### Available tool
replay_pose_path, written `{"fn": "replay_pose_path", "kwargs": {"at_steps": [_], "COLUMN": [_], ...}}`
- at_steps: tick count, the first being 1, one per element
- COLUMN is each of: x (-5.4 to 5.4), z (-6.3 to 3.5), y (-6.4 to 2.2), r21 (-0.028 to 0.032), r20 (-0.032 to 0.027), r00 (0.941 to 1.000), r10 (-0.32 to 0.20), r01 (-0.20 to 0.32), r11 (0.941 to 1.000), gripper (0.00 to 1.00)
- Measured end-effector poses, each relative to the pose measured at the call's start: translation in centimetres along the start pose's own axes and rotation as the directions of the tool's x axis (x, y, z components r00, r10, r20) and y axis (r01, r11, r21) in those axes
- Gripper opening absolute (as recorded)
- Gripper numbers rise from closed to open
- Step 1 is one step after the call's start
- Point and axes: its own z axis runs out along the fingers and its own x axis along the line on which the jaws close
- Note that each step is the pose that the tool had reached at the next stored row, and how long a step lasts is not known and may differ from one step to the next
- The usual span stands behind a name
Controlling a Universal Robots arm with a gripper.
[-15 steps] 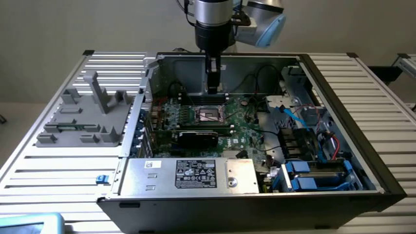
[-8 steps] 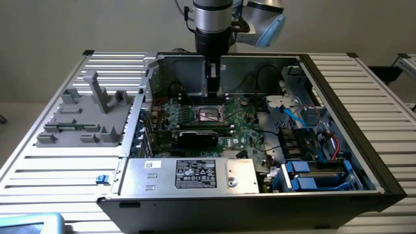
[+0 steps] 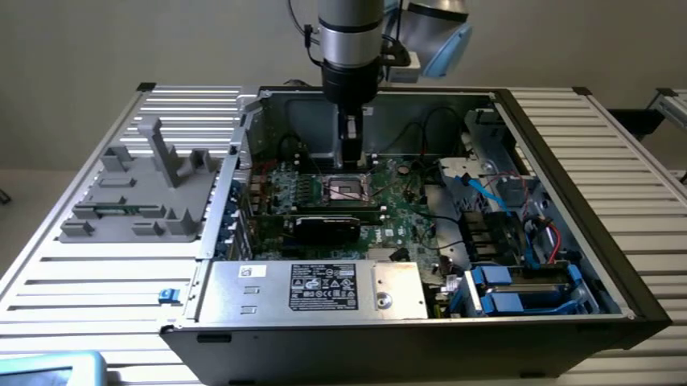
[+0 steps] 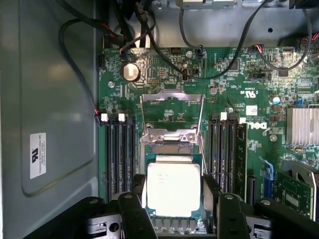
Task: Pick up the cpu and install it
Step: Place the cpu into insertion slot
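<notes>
A: Entry 1. Pincer state?

B: Wrist view: the gripper [image 4: 174, 193] is closed to a middling width on the cpu [image 4: 173, 185]. The dark fingers [image 4: 136, 198] press one against each of two opposite edges, and the silvery top plate faces the camera. The contact lines sit in shadow. The finger bases run out of the picture.

A: Entry 2. Where is the cpu on the board?

B: Over the socket area of the green motherboard [image 4: 234, 79], between the two banks of memory slots [image 4: 119, 149]. It is just beside the metal load plate [image 4: 172, 115], which stands flipped open. The chip covers whatever lies under it, so its height above the board cannot be told from this view. Its edge nearest the wrist is visible between the fingers.

A: Entry 3. Exterior view?

B: The arm [image 3: 349, 48] reaches straight down into the open computer case [image 3: 558, 161]. The gripper [image 3: 350, 161] appears just above the silvery socket frame [image 3: 349, 190], whose centre reads dark. The chip is too small to make out there. A silver box [image 3: 322, 289] with a black label lies along the case's near side. A grey fixture [image 3: 140, 193] sits on the slatted table [image 3: 633, 209] at the exterior view's left, well apart.
</notes>
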Motion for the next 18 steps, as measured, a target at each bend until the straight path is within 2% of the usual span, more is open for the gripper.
{"fn": "replay_pose_path", "kwargs": {"at_steps": [18], "x": [-0.3], "z": [3.26], "y": [-0.30], "r21": [0.0000], "r20": [-0.0004], "r00": [1.0000], "r10": [0.000], "r01": [0.000], "r11": [1.0000], "gripper": [0.54]}}
